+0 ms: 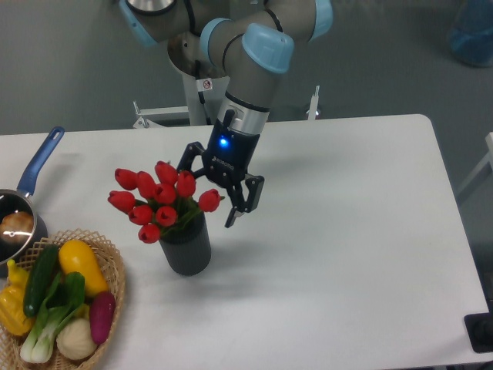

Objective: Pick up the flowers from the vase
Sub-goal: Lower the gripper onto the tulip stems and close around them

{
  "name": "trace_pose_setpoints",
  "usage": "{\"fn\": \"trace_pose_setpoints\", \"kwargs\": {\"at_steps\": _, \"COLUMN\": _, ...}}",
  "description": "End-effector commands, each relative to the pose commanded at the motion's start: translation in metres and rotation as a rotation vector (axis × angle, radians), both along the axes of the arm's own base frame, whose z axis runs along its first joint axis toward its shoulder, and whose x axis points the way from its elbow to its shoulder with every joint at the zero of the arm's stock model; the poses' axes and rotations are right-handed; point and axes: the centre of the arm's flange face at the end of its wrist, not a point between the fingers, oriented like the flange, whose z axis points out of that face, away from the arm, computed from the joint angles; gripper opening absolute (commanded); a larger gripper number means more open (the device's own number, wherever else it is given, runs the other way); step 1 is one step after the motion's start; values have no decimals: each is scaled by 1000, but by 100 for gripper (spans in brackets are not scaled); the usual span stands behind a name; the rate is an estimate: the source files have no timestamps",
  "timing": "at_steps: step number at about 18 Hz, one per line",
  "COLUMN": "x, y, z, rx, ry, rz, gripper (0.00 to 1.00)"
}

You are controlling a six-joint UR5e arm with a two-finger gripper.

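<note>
The flowers (158, 199) are standing in the vase (186, 247) on the table (347, 254), right of a basket (115, 285). The gripper (212, 193) is tilting over their right edge, jaws spread wide, gripping nothing.
</note>
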Motion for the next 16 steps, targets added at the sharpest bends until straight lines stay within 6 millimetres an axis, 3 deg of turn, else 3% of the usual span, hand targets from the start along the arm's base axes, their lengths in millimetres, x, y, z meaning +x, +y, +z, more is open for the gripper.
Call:
{"fn": "trace_pose_setpoints", "kwargs": {"at_steps": 3, "x": 2, "y": 3, "z": -2, "rx": 11, "ry": -2, "rz": -25, "gripper": 96}}
{"fn": "trace_pose_setpoints", "kwargs": {"at_steps": 7, "x": 5, "y": 4, "z": -7, "rx": 39, "ry": 17, "rz": -90, "gripper": 28}}
{"fn": "trace_pose_setpoints", "kwargs": {"at_steps": 10, "x": 5, "y": 3, "z": -9, "rx": 47, "ry": 25, "rz": -108, "gripper": 0}}
{"fn": "trace_pose_setpoints", "kwargs": {"at_steps": 16, "x": 7, "y": -4, "z": -7, "rx": 58, "ry": 15, "rz": -103, "gripper": 0}}
